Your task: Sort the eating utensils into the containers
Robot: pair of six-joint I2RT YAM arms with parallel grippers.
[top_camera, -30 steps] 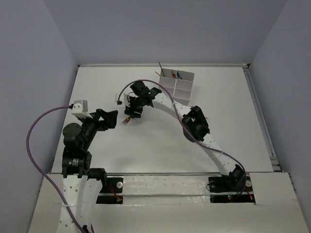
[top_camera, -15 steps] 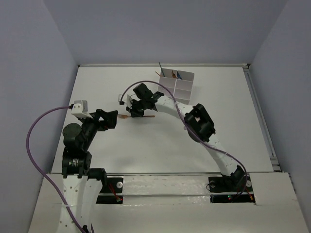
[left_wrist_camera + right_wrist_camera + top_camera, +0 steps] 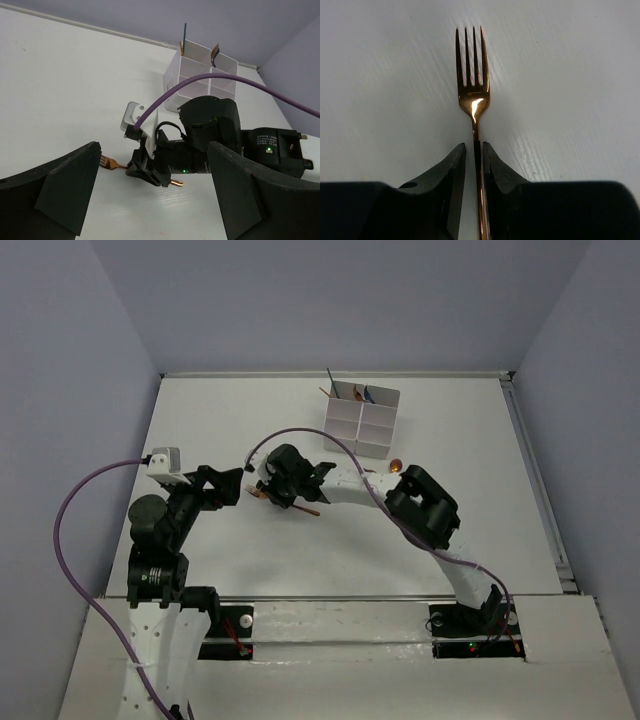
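Your right gripper (image 3: 474, 150) has its jaws slightly open around the orange fork (image 3: 473, 95) down on the tabletop (image 3: 560, 75) mid-frame, while your left gripper (image 3: 232, 485), lower left, keeps jaws wide.

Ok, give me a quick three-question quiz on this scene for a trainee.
1. True or false: the left fingers hold a fork.
2. What colour is the fork whose handle runs between the right fingers? A) orange-brown B) teal C) white
3. Fill in: the utensils already sorted stand in the ___ row of the containers, seen from the arm bases.
Key: 1 false; 2 A; 3 far.
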